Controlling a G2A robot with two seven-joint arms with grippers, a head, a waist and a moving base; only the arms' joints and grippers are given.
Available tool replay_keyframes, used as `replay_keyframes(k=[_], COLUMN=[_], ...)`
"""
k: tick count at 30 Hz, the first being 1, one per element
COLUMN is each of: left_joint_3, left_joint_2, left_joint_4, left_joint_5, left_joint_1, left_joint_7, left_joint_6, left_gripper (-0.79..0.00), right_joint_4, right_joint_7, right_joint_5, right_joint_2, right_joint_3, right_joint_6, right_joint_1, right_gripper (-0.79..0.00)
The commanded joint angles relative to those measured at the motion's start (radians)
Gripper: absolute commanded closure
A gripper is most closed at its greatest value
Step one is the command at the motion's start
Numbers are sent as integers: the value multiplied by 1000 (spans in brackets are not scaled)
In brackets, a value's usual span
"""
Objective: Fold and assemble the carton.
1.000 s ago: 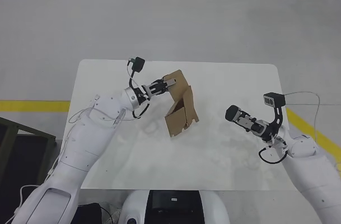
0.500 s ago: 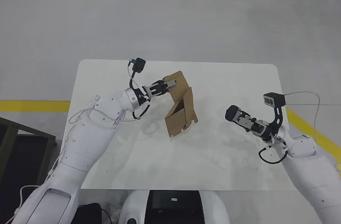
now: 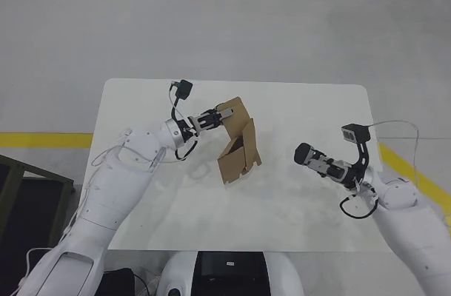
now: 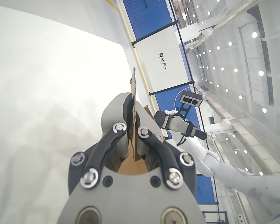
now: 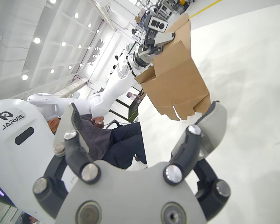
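Brown cardboard makes up the carton (image 3: 238,148). It is only partly folded. It stands tilted near the middle of the white bench (image 3: 306,103), a little toward 12 o'clock. One big flap sticks up at its 11 o'clock end. Smaller flaps hang loose at its 6 o'clock end. I cannot tell if those low flaps touch the bench.

The left gripper (image 3: 224,113) is at 11 o'clock from the carton's middle. It is pinched tight on the big flap. In the left wrist view, the thin edge of the flap runs right between the two fingers (image 4: 112,115), and both press on it. The left arm comes in from the 8 o'clock side of the bench.

The right gripper (image 3: 303,153) is at 3 o'clock from the carton and well apart from it. It hangs over the bench with nothing in it. In the right wrist view its two fingers (image 5: 212,117) are spread wide, and the carton shows past them, held up by the other arm. The right arm comes in from the 4 o'clock side of the bench, and its gripper points toward the carton.
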Motion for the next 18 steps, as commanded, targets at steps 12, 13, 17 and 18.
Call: replay_keyframes(k=[12,13,17,18], left_joint_3=[58,67,102,110], left_joint_2=[-9,-12,-24,-27], left_joint_4=[21,22,32,34], left_joint_5=[-71,-79,-111,-118], left_joint_1=[-54,-58,-80,-86], left_joint_7=[-245,-259,-290,-297], left_joint_6=[-22,-22,-26,-27], left_gripper=[0,0,0,0], right_joint_4=[-28,-25,4,10], right_joint_7=[31,24,-10,-15], right_joint_5=[-118,-124,-127,-131], right_joint_2=[11,10,3,0], right_joint_3=[-67,-80,-138,-155], right_joint_6=[9,1,-32,-38], right_joint_1=[35,42,73,82], right_gripper=[-785,-785,-785,-785])
